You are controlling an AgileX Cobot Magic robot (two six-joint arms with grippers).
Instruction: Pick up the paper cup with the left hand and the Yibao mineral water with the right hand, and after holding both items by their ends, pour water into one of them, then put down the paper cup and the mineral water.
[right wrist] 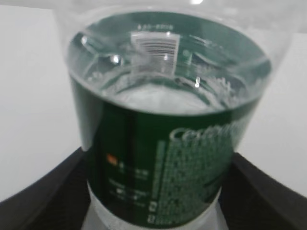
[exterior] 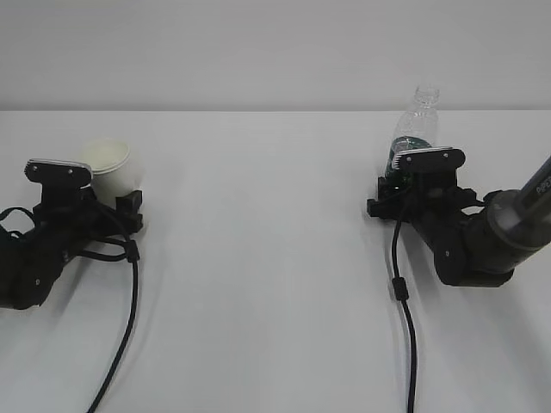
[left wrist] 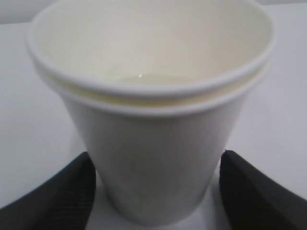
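Left arm (exterior: 43, 249) low on table (exterior: 275, 258), pincer (left wrist: 153, 191) released, cup (left wrist: 153, 120) upright between its fingers. Right arm (exterior: 482, 237) low, pincer (right wrist: 153, 191) released, bottle (right wrist: 163, 143) standing between.

The paper cup (left wrist: 158, 143) is matt white paper with a smooth rolled rim and a pale cream inside. The Yibao mineral water (right wrist: 163, 158) is clear, glossy plastic wrapped in a shiny dark green label with white print. Each hand's fingers (left wrist: 57, 196) look like matt black plastic, finely textured. The desk (exterior: 275, 284) is smooth, matt white.
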